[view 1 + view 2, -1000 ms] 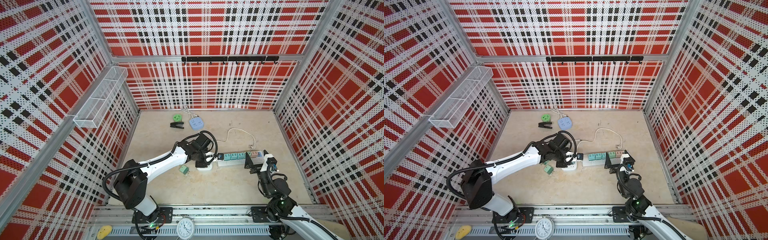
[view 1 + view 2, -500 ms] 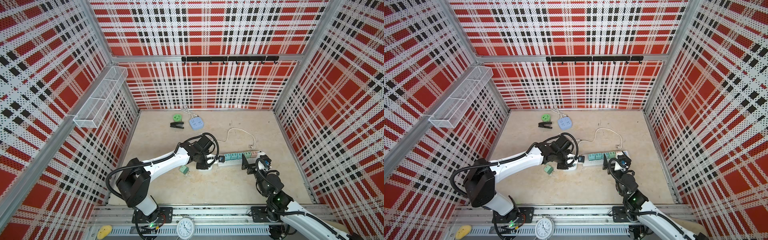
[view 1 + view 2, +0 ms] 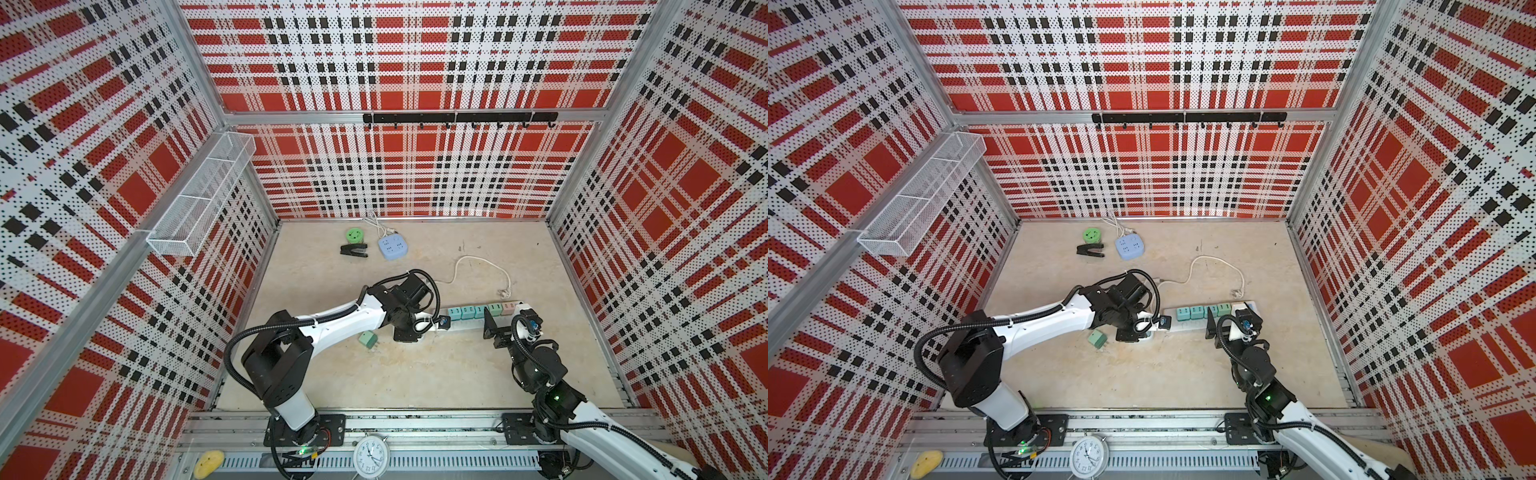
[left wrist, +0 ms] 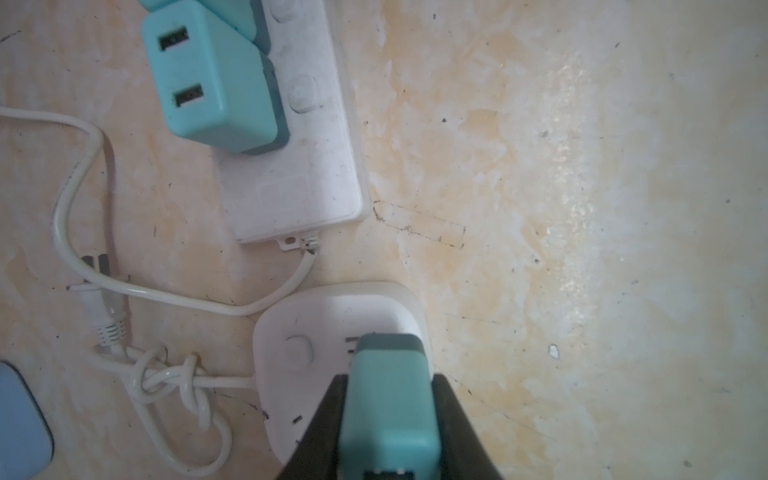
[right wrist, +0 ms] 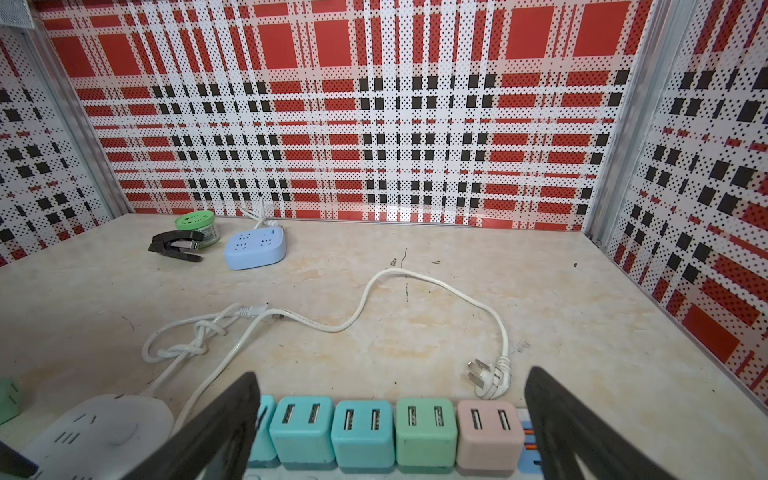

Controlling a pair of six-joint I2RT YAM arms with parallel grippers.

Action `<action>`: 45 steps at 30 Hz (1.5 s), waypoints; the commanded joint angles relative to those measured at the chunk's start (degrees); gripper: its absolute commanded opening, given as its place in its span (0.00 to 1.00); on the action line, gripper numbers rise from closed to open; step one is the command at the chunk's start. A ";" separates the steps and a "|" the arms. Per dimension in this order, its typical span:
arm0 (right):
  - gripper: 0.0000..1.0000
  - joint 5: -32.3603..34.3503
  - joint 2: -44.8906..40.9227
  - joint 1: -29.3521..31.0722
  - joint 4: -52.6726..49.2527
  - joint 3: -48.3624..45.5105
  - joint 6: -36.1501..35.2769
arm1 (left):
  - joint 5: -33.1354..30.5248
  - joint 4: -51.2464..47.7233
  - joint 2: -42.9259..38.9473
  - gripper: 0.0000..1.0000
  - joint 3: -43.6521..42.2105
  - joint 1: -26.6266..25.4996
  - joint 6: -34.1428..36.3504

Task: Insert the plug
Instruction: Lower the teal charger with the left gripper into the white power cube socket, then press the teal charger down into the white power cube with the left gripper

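Plug (image 4: pixel 388 419) boxy teal plastic, pinched in left tool (image 4: pixel 388 386).

The beige desk (image 3: pixel 415 374) carries a long white power strip (image 4: pixel 307 183), a round white socket (image 4: pixel 299 324) at its end, a loose green plug (image 3: pixel 368 340) nearby and a white cord (image 5: pixel 395 270). At the back lie a blue socket block (image 3: pixel 392 248), a green tin (image 3: pixel 354 235) and a black stapler (image 3: pixel 354 251).

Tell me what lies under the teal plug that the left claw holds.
The white rounded socket lies beneath the teal plug, gripped by the left claw. Its button and a few slots show beside it; the prongs and the slots below are covered.
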 commanded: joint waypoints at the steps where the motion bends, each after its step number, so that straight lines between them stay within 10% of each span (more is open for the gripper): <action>1: 1.00 -0.70 0.73 -0.32 2.38 0.36 0.47 | 0.36 -0.85 0.82 0.00 0.98 -0.42 1.38; 45: 1.00 -1.72 3.56 -1.06 2.46 1.40 0.79 | -5.66 -3.13 4.50 0.00 5.46 -0.15 0.00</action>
